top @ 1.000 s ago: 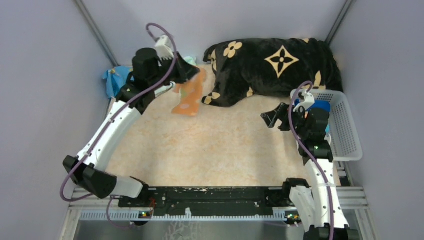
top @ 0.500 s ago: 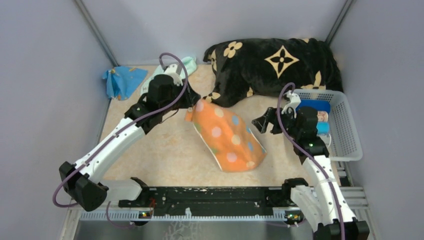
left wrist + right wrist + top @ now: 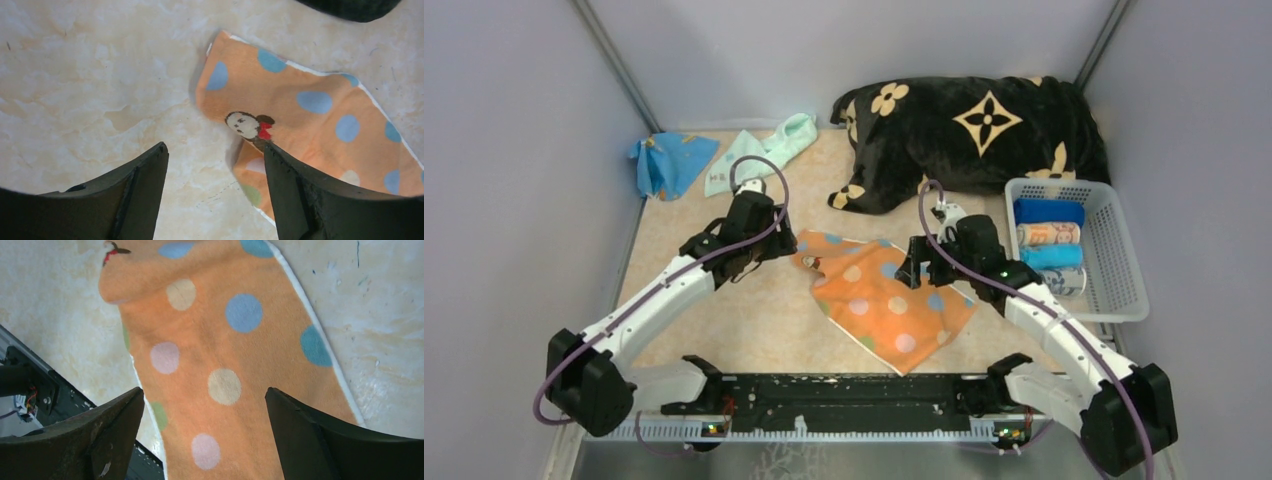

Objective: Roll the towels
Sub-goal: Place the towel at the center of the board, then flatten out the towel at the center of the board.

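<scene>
An orange towel with pale dots lies spread flat mid-table, its far left corner folded over. My left gripper hangs open just left of that corner. In the left wrist view the left gripper has bare table between its fingers, and the right finger overlaps the edge of the orange towel. My right gripper is open above the towel's far right part. In the right wrist view the right gripper spans the orange towel without gripping it. A mint green towel and a blue patterned towel lie crumpled at the back left.
A big black blanket with beige flowers is heaped at the back right. A white basket at the right holds several rolled towels. The black rail runs along the near edge.
The left arm brought the orange towel from the back to mid-table, laid it out and opened its jaws off it. The right arm swung left from the basket to above the towel.
</scene>
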You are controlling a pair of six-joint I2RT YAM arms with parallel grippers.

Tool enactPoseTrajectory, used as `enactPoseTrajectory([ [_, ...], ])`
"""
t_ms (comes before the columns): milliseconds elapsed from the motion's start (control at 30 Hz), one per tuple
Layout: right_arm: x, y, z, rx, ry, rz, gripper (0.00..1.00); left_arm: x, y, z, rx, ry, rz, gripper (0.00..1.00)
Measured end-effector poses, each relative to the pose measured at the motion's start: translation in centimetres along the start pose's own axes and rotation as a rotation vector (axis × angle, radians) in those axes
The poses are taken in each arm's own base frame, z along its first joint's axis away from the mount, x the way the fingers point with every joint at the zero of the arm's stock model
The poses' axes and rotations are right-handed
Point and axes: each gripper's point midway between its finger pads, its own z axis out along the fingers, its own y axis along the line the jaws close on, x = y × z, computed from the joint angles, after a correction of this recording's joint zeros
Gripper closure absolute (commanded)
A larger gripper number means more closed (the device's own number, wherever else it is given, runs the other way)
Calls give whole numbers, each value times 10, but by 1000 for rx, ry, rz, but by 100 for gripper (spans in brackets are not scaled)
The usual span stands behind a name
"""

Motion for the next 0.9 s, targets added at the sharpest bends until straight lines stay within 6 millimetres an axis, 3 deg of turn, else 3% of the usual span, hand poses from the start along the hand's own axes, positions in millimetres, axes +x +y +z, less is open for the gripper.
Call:
enactPoseTrajectory([
  [267,46,-29,23,117,155,133,9,46,55,46,-30,178,-211,22],
  [400,67,-46,35,189,229,184,9,60,56,57,9,250,-278,21],
  [600,71,-65,44,262,233,195,10,43,47,79,47,258,-302,26],
  [767,66,-70,49,282,219,187,10,12,30,118,71,267,-288,40],
  [900,62,-72,53,291,214,185,10,16,24,146,74,313,-272,46],
])
